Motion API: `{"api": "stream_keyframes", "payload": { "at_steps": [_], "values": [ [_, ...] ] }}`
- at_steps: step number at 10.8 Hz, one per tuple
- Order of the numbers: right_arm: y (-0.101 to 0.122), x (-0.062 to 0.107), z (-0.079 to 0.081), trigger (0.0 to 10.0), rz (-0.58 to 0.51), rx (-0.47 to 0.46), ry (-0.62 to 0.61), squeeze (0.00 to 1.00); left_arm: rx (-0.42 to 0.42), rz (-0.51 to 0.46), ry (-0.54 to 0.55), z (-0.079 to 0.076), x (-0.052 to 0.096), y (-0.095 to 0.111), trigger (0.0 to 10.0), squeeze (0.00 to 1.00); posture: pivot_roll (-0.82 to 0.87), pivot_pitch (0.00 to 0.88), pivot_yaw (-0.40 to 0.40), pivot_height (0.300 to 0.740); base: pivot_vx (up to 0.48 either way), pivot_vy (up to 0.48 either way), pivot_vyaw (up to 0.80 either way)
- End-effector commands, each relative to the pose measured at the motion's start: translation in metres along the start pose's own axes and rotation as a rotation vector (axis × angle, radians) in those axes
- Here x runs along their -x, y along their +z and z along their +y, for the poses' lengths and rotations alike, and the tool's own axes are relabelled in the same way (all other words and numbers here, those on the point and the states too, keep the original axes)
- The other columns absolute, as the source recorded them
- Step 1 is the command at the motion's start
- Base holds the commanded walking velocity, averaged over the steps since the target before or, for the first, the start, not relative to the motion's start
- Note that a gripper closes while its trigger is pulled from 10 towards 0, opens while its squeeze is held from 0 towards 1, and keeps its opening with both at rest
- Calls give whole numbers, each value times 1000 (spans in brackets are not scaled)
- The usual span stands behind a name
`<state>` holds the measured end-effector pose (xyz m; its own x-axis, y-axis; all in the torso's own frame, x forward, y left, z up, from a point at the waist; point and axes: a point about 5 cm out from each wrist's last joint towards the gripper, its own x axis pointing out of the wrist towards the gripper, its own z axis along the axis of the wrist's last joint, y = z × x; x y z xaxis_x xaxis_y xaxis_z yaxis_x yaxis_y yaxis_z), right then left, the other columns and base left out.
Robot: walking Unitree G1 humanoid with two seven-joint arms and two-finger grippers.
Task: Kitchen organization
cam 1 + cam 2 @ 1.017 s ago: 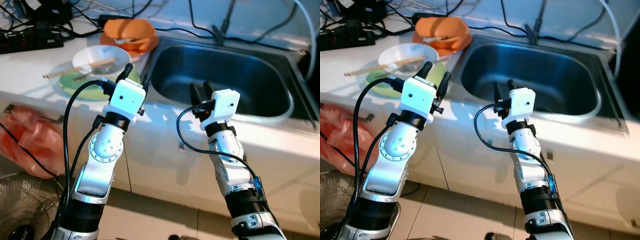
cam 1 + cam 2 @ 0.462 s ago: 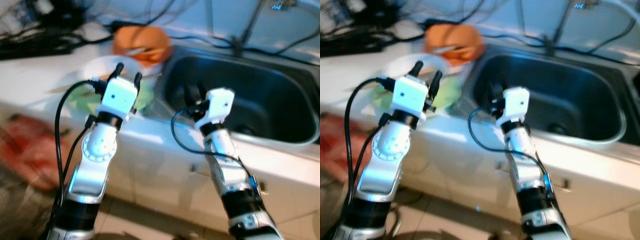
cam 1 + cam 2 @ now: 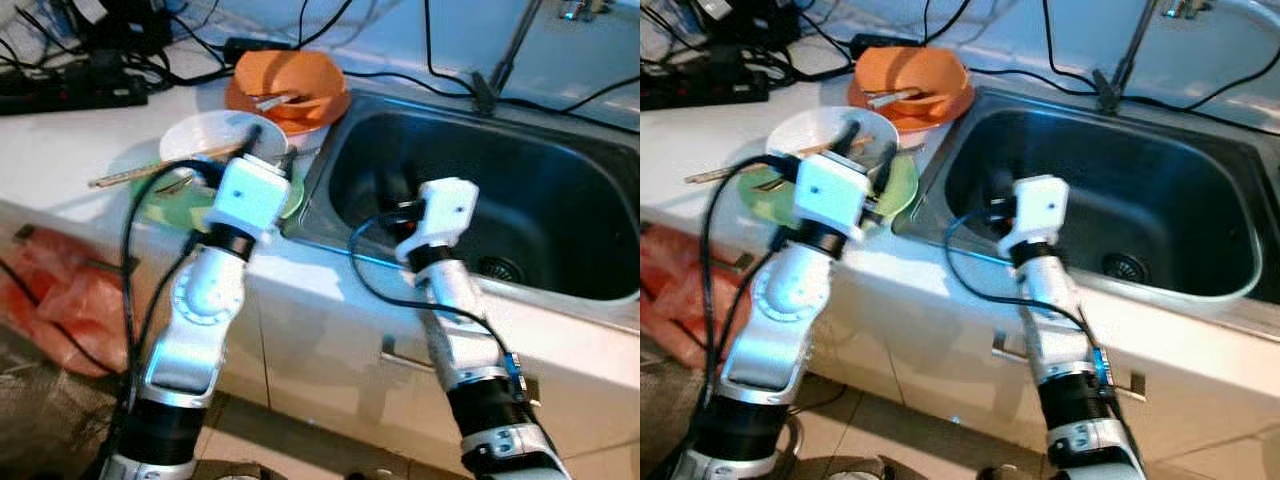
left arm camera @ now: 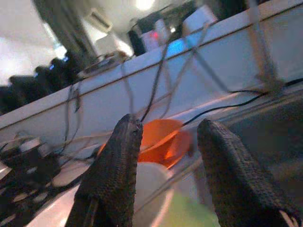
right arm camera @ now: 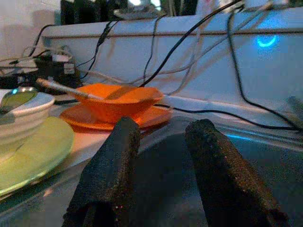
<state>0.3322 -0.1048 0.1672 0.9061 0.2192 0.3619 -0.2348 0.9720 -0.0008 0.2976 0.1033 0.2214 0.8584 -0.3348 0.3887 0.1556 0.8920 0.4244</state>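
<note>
Jaws of left gripper (image 4: 165, 179) and right gripper (image 5: 161, 175) stand parted, empty, near the sink (image 3: 560, 150); no writing legible.

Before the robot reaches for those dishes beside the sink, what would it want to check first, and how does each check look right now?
1. Left gripper open and holding nothing: ok.
2. Right gripper open and holding nothing: ok.
3. White bowl resting on the green plate: ok.
4. Chopsticks lying loose across the white bowl, could slip: not ok.
5. Orange bowl sits on its orange plate: ok.
6. Sink basin free of dishes: ok.
</note>
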Motion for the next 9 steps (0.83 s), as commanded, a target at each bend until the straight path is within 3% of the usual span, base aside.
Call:
{"api": "stream_keyframes", "payload": {
  "at_steps": [1,4,5,8,9],
  "values": [
    [1,1,-3,10000,-5,-9,-11,0,2,-27,-38,-4,-1,8,10000,0,51,92,-43,740,0,0,0],
    [0,1,-4,10000,-1,-11,-15,0,-58,15,-182,-13,-3,10,10000,0,54,94,-43,740,0,0,0],
    [0,1,-3,10000,1,-13,-16,0,-188,76,-200,-11,-6,2,10000,0,53,92,-41,740,0,0,0],
    [-1,1,-2,10000,3,-17,-16,0,-367,157,-213,-4,-15,-14,10000,0,51,87,-34,740,0,0,0],
    [-1,2,-3,10000,3,-18,-18,0,-378,165,-206,-3,-18,-15,10000,0,46,88,-29,740,0,0,0]
  ]
}}
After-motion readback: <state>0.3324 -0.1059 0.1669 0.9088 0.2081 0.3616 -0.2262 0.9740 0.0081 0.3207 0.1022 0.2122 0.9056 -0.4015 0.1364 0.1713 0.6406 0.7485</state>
